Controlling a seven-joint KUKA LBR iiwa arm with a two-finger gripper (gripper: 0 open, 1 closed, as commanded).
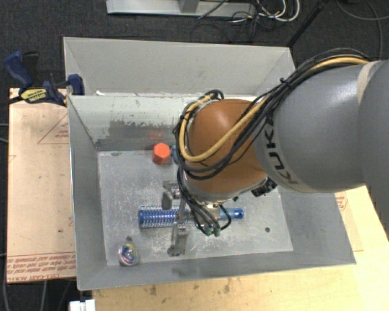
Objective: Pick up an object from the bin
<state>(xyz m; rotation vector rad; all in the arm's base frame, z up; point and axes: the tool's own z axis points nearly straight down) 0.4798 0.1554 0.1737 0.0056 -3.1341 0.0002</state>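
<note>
- You could read black lettering "KUKA" on the grey arm (324, 135), beside its orange cover (223, 141), with the last letters partly crossed by cables (201, 153)
- The gripper (177, 241) stood low over the front middle of the bin (84, 193) floor, at the right end of a blue ribbed, coil-like piece (154, 218)
- You could not tell from this view whether the tool was apart, together or clamped on anything
- A blue stub (235, 214) showed just right of the gripper; whether it was part of the coil or a separate thing could not be told
- A small orange block (161, 153) lay near the back wall, well apart from the gripper
- A shiny marble-like ball (128, 255) sat in the front left corner, close to both walls
- You had bare floor between the coil and the left wall, and more along the right side
</note>
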